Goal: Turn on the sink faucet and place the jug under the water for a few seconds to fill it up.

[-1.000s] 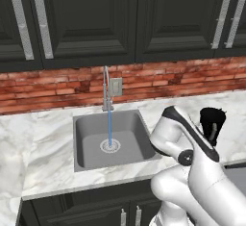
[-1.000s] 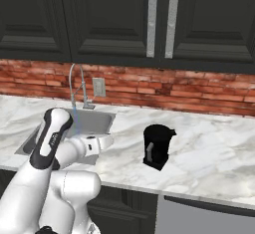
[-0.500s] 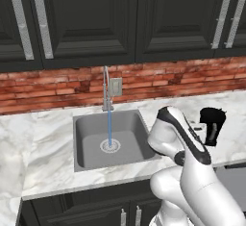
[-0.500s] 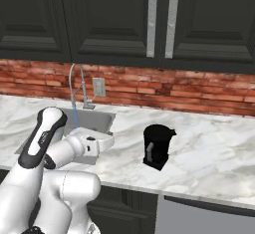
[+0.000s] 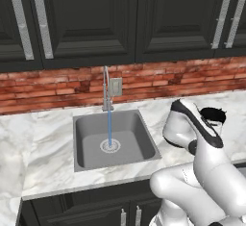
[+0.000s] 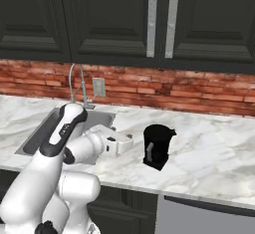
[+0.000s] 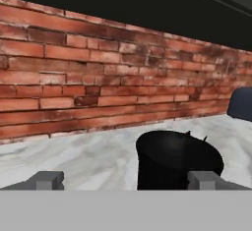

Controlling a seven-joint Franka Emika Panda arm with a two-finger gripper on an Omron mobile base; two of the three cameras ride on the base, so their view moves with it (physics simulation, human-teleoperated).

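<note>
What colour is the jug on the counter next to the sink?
Black. The jug shows best in the right base view, standing on the white marble counter.

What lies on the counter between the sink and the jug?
Bare white marble counter separates the sink from the jug in the right base view.

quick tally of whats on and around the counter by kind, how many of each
jug: 1
sink faucet: 1
sink: 1
water stream: 1
wall outlet plate: 1
gripper: 1
total: 6
</note>
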